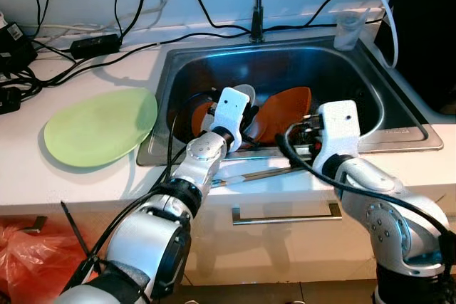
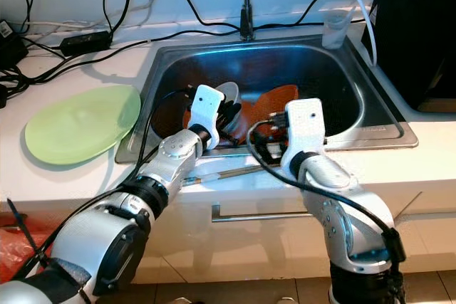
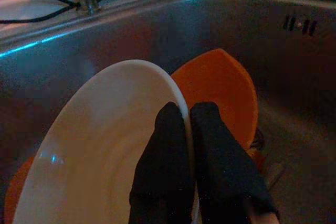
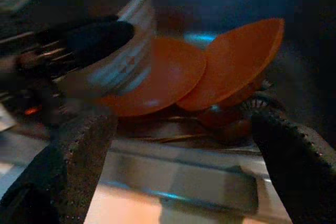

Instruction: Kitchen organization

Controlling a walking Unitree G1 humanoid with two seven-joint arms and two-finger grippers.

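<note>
Left gripper point(image 3: 188, 129) clamped on white plate point(image 3: 100, 150) rim, inside the sink point(image 1: 370, 83).
I see my right gripper point(image 4: 178, 145) spread wide at the sink's front edge, near orange plates point(image 4: 210, 77); green plate point(image 1: 100, 126) sits on the surface.

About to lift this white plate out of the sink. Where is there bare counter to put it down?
Bare counter lies in front of the green plate, and behind the plate before the cables. The front ledge holds chopsticks; the basin is crowded with orange plates.
</note>
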